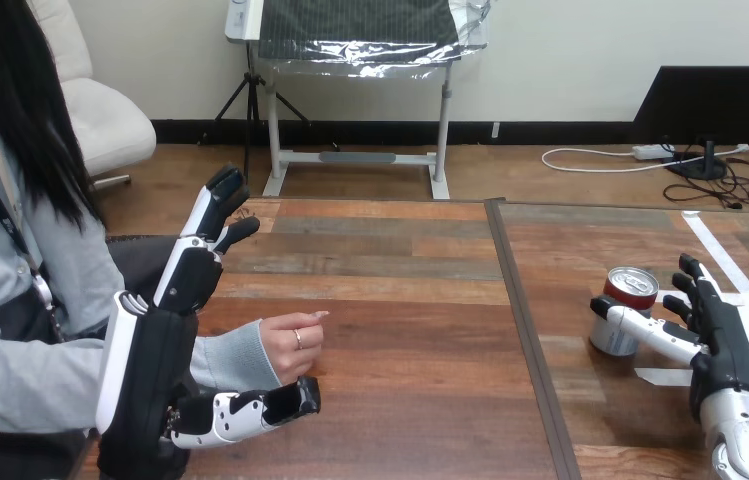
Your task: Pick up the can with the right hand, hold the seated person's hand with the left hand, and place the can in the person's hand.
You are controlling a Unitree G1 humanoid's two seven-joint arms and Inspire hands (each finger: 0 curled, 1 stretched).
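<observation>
A silver can [626, 310] with a red top stands upright on the table's right half. My right hand [722, 345] lies just right of it with its fingers [698, 290] straight, while its thumb [650, 330] reaches across the can's near side and touches it. At the left, my left hand [182, 285] is raised with its fingers pointing up and away. Its thumb [250, 412] stretches out low, under the person's hand [293, 345]. The person's loosely curled hand rests over the table beside my palm, with the grey-sleeved wrist beyond it. My fingers are not curled round it.
White tape strips [740, 285] mark the table around the can and my right hand. A dark seam [522, 330] runs front to back between the table's two halves. The person sits at the left edge.
</observation>
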